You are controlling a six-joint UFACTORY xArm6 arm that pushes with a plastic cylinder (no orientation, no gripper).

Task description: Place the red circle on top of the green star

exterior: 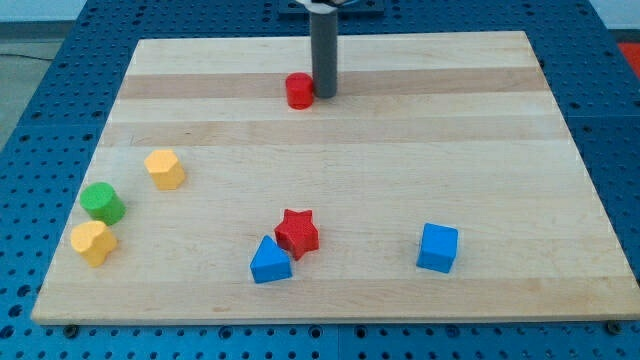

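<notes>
The red circle (299,90) sits near the view's top centre of the wooden board. My tip (325,95) stands right beside it, on its right, touching or almost touching it. No green star shows in this view; the only green block is a round green one (103,202) at the view's left. That green block lies far to the lower left of the red circle and of my tip.
A yellow hexagon (165,168) lies right of and above the green block, and a yellow heart-like block (93,242) just below it. A red star (297,232) touches a blue triangle (270,261) at bottom centre. A blue cube (437,247) sits at bottom right.
</notes>
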